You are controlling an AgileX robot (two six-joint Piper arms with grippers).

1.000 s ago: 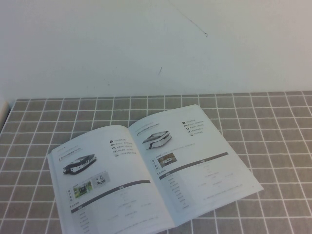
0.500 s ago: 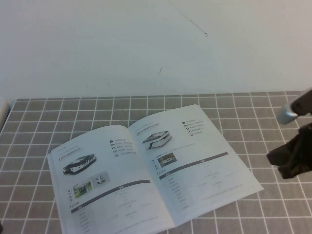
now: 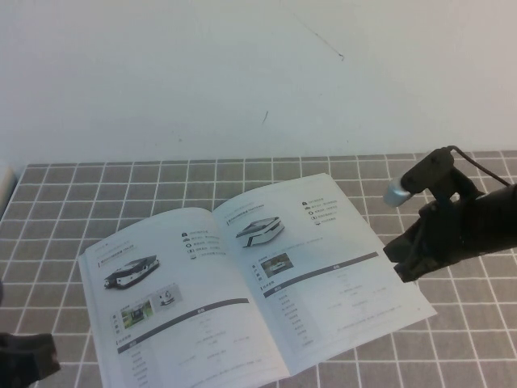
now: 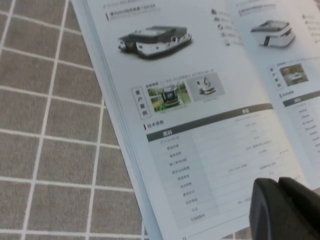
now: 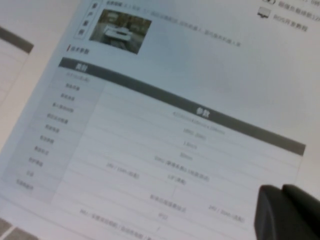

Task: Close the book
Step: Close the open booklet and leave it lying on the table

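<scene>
Product booklet (image 3: 242, 291) lies open and flat near the middle of the grey tiled tabletop (image 3: 452, 186), which has white grout lines. The booklet is turned a bit skew to the grid, with its spine running from the far side toward the near edge. The left page (image 4: 200, 150) shows a low, vehicle-like machine, two small photos and a spec table. The right page (image 5: 165, 125) has a similar layout (text too small to read). Behind the table is a plain white wall (image 3: 161, 73) with a thin dark line (image 3: 311, 32) and a short dark tick (image 3: 264, 118). The right gripper (image 3: 401, 260) comes in from the right and hangs over the outer edge of the right page. In its wrist view its two dark tips (image 5: 281, 205) sit pressed together, closed on nothing. Whether it touches the paper I can't tell. The right arm carries a silvery cylinder (image 3: 396, 194) on its upper side. The left gripper (image 3: 28, 357) is low at the near left corner, just beside the booklet's left edge and off the page. In its wrist view it (image 4: 279, 200) also looks closed and empty, above the lower part of the left page.
</scene>
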